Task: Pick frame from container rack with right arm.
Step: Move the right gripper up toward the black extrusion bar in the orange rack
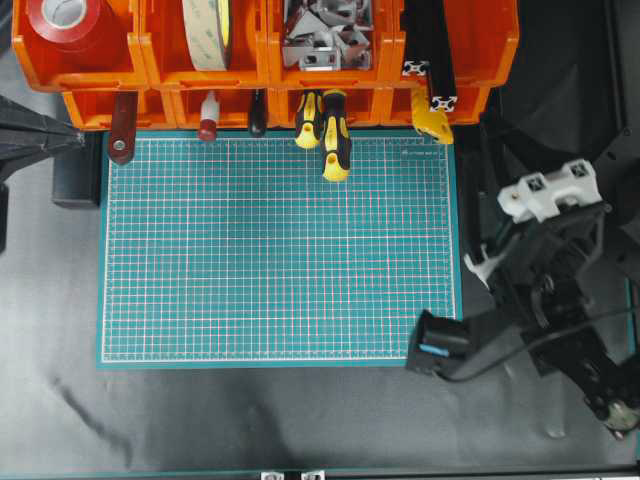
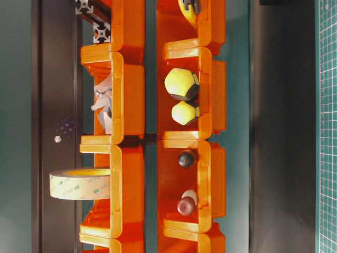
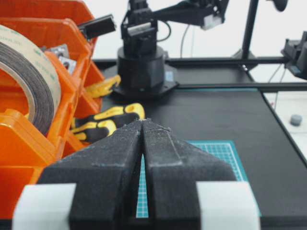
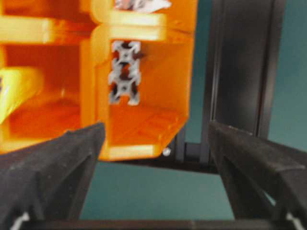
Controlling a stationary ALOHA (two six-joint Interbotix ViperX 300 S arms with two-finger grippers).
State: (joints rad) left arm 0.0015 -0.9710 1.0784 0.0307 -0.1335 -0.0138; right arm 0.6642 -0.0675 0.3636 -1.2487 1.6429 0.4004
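Approach phase, by the look of it: right gripper (image 4: pixel 153 143) spread wide and holding nothing, dark fingers (image 4: pixel 53 158) framing the end bin of the container rack (image 1: pixel 260 60) in the right wrist view. Frame (image 1: pixel 428 70) lying in the upper-right bin, silvery cut ends (image 4: pixel 124 72) poking out toward the camera, two of them stacked, so possibly two bars rather than one; hard to say which gets taken. No contact yet, jaws well short of the bar. Next move, as a judgement: push forward and up until those cut ends sit between the fingers, line up square with the bar, then close and draw it straight out along its length so as not to snag the bin lip. Right arm (image 1: pixel 560 300) in motion off the right edge of the green mat (image 1: pixel 280 250) overhead, fingertips themselves lost under white brackets and cables there. Left gripper (image 3: pixel 142 132) clamped tight on nothing, idle beside the tape roll (image 3: pixel 29 81). Far end of the frame cut off by the picture edge; right wrist view soft and blurred; yellow-and-black screwdrivers (image 1: pixel 335 130) close by in the lower row.
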